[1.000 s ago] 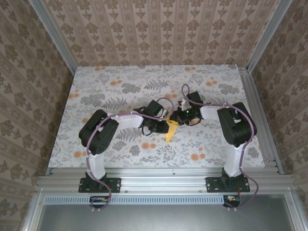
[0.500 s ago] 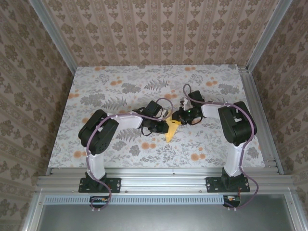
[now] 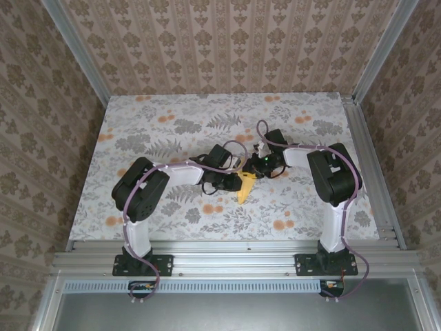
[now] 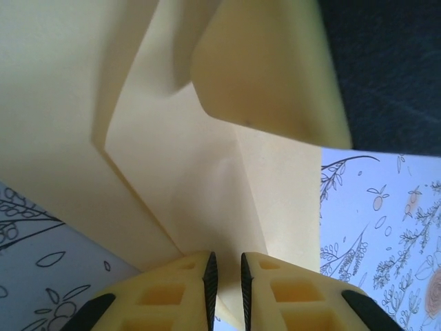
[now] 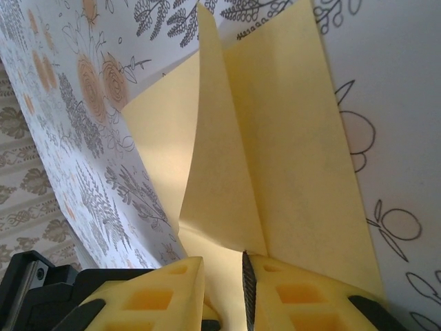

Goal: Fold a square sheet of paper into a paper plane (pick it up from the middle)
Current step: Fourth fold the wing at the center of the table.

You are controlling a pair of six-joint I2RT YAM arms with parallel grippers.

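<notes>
Since half-folded paper plane lies at table centre, long axis running far edge to near edge, both grippers work its far end; neither clearly nearer. Left gripper: jaws nearly pressed together, over the paper. Right gripper: jaws slightly spread around raised crease; firm grip cannot be told. Top view: folds too small, contact points hidden under wrists.

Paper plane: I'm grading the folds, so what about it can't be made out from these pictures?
- Top external: the paper plane is tiny, and its far end is covered by the left gripper and right gripper.
- Left wrist: its outline is cut off by the frame edges.
- Right wrist: it is unclear whether the fingers actually pinch it; the same goes for the left.
</notes>
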